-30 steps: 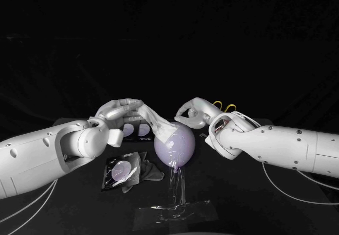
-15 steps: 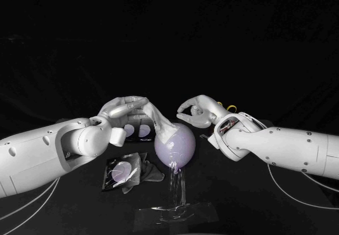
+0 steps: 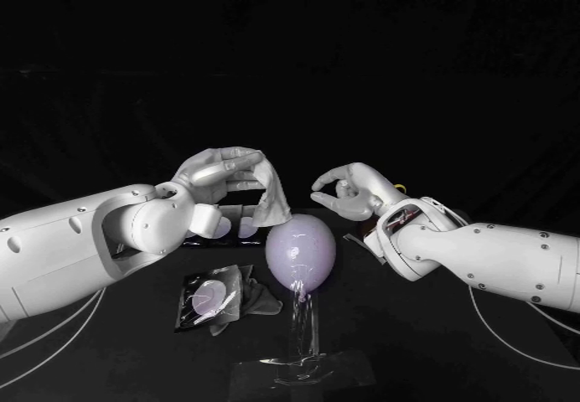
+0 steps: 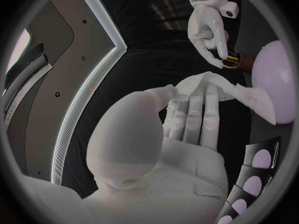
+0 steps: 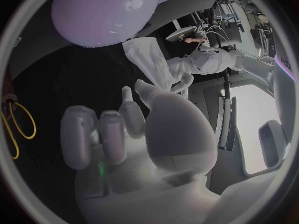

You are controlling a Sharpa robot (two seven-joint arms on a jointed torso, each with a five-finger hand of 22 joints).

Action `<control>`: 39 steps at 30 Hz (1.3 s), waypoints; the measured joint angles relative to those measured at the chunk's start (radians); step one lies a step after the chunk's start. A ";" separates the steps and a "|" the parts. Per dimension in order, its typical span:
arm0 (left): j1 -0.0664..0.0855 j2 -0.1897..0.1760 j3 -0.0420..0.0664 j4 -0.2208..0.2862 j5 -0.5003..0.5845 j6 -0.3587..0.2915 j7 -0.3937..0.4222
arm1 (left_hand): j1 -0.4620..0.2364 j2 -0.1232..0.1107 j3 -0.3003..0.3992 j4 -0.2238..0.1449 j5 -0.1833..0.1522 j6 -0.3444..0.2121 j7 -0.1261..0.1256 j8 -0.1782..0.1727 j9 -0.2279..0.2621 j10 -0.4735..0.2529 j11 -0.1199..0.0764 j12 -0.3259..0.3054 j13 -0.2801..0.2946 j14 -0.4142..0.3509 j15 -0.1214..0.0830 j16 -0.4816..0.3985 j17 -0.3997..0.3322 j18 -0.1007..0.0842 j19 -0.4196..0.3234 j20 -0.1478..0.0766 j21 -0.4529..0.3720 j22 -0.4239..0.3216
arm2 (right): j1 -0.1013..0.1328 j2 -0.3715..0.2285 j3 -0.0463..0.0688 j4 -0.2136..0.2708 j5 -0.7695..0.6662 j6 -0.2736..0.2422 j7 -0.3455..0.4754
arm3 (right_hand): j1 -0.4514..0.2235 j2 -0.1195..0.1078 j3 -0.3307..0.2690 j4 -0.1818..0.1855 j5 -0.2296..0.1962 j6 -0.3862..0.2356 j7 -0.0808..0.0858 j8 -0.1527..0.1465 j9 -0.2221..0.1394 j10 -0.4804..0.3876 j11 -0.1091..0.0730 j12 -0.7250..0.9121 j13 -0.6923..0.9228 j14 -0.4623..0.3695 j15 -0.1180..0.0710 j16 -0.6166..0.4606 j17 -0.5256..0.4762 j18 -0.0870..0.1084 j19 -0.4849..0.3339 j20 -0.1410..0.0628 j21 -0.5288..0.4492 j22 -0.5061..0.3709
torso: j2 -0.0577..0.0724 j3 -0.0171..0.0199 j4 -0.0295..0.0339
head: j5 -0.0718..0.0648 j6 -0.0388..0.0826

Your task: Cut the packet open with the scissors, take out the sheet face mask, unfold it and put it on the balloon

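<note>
Black table (image 3: 405,339): packet (image 3: 212,297) beside balloon (image 3: 300,247); left hand (image 3: 224,174) pinches mask (image 3: 273,198); right hand (image 3: 350,191) curled empty.

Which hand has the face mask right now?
The left hand pinches the mask near the balloon; the right hand holds nothing.

The balloon (image 3: 300,249) is pale lilac, the sheet face mask (image 3: 273,194) white. The packet (image 3: 208,295) is black with a pale round print. The scissors (image 4: 229,60) have yellow loops. The tabletop (image 3: 459,335) is black.
</note>
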 measured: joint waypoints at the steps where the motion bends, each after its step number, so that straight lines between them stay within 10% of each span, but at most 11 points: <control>1: 0.006 0.002 0.001 0.000 0.000 0.002 -0.001 | 0.000 0.000 0.000 0.000 0.000 0.000 0.000 0.000 0.000 0.000 0.000 0.000 0.000 0.000 0.000 0.000 0.000 0.000 0.000 0.000 0.000 0.000 | 0.000 -0.003 0.000 0.000 0.004 -0.008 0.005 | 0.000 0.000 0.000 0.000 0.000 0.000 0.000 0.000 0.000 0.000 0.000 0.000 0.000 0.000 0.000 0.000 0.000 0.000 0.000 0.000 0.000 0.000 | 0.000 0.0000 0.0000 | 0.000 0.001; 17: 0.084 0.028 0.010 -0.045 -0.005 0.035 -0.011 | 0.000 0.000 -0.006 -0.006 0.000 0.000 0.000 -0.005 0.001 0.000 0.000 0.000 0.000 0.000 0.000 -0.004 0.001 0.000 0.020 -0.012 0.012 0.005 | -0.006 -0.037 -0.001 0.000 0.159 -0.136 0.135 | 0.009 0.001 0.003 -0.003 0.000 0.000 0.000 -0.008 -0.004 -0.011 0.004 -0.015 -0.001 0.000 0.007 -0.004 -0.001 0.000 0.002 0.006 -0.011 -0.001 | 0.001 0.0005 -0.0011 | 0.009 0.017; 30: 0.099 0.057 0.010 -0.072 -0.007 0.049 -0.022 | 0.000 0.000 -0.006 -0.006 -0.002 0.000 0.000 -0.011 0.022 0.000 0.000 0.000 0.000 0.000 0.000 -0.004 0.001 -0.001 0.020 -0.012 0.015 0.004 | -0.010 -0.045 -0.002 0.007 0.212 -0.164 0.188 | 0.013 0.003 0.003 -0.003 0.000 -0.004 0.001 -0.009 -0.005 -0.013 0.003 -0.026 0.000 0.000 0.007 -0.009 0.000 0.000 0.000 0.007 -0.019 0.000 | 0.001 0.0011 -0.0005 | 0.012 0.027; 39: 0.100 0.071 0.010 -0.085 -0.007 0.028 -0.028 | 0.000 0.000 -0.009 -0.008 -0.004 0.003 0.002 -0.014 0.022 0.000 0.000 0.000 0.000 0.001 0.001 -0.004 0.002 0.002 0.020 -0.012 0.015 0.004 | -0.011 -0.038 -0.002 0.022 0.227 -0.167 0.226 | 0.021 -0.005 0.003 -0.003 0.000 -0.009 0.010 -0.035 -0.020 -0.151 0.013 -0.263 -0.109 0.002 0.013 -0.112 0.000 0.025 -0.072 0.022 -0.213 0.000 | 0.000 0.0006 0.0010 | 0.014 0.039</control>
